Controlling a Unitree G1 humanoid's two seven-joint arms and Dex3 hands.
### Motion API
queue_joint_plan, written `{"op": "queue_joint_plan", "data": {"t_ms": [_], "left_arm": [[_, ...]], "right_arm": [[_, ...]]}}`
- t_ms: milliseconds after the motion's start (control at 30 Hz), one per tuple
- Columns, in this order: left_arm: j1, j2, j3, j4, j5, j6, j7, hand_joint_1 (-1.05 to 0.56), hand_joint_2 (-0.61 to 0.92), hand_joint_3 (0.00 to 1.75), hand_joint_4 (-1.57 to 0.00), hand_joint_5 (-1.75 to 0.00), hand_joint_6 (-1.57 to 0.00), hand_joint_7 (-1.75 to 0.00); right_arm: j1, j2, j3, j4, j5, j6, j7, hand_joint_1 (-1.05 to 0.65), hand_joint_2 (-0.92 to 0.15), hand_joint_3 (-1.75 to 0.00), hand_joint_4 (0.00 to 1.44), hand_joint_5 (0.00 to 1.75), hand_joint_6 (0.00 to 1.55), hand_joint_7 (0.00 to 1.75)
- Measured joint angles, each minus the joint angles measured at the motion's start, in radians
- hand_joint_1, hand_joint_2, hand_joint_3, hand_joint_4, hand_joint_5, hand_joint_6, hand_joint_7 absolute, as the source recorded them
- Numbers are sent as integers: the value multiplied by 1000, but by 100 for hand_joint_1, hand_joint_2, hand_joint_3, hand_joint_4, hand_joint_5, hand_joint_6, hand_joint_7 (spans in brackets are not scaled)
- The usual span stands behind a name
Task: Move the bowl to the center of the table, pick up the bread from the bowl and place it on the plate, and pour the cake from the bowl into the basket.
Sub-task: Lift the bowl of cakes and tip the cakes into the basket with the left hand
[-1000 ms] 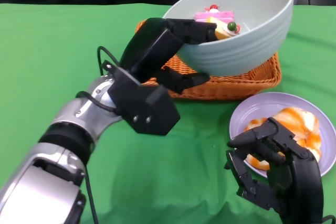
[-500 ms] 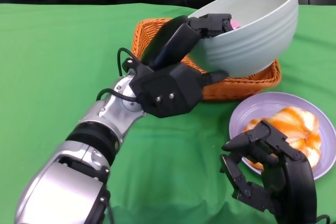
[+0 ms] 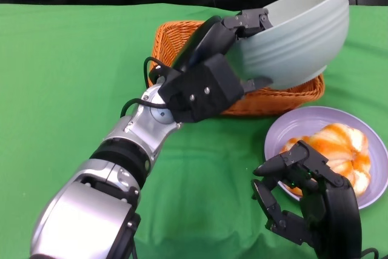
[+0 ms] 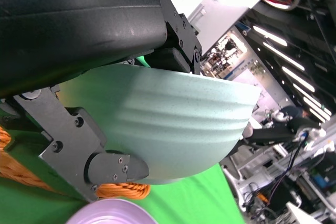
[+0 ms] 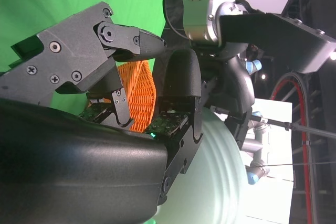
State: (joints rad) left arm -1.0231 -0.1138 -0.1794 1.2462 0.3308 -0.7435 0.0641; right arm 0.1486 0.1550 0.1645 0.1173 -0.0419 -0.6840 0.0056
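This place looks like a robotics lab or a test hall, not a home. The table (image 3: 73, 77) is covered with a plain green cloth, like a stage for recording. Behind it, the left wrist view shows long ceiling light strips (image 4: 286, 51), metal stands with cables (image 4: 278, 145) and crowded equipment shelves (image 4: 231, 56).

One bowl (image 3: 297, 37) — one basket (image 3: 182, 40) — one plate (image 3: 285, 128)
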Motion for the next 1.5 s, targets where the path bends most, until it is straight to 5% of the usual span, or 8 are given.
{"op": "queue_joint_plan", "data": {"t_ms": [133, 267, 800, 1300, 1500], "left_arm": [[-27, -20, 33, 1, -32, 23, -14, -8, 88, 60, -58, -171, -65, -141], [-38, -50, 70, 3, -76, 67, -15, -7, 71, 90, -64, -168, -67, -146], [-69, -116, 217, 15, -239, 213, -71, -9, 65, 97, -70, -169, -61, -160], [-108, -133, 298, 15, -338, 314, -154, -8, 42, 127, -68, -160, -68, -150], [-110, -139, 347, 15, -394, 365, -195, -5, 45, 128, -72, -152, -70, -145]], "right_arm": [[-1, 0, 0, 12, 1, 0, 1, -23, -59, -77, 72, 155, 61, 134], [-1, 0, 0, 16, 6, -4, 5, -21, -56, -82, 70, 155, 60, 135], [-2, -1, 2, 51, 29, -28, 28, -22, -52, -89, 68, 157, 58, 139], [-27, -1, 1, 80, 22, -60, 25, -30, -53, -85, 70, 157, 60, 140], [-27, -1, 1, 91, 11, -67, 21, -28, -52, -87, 71, 156, 59, 141]]}}
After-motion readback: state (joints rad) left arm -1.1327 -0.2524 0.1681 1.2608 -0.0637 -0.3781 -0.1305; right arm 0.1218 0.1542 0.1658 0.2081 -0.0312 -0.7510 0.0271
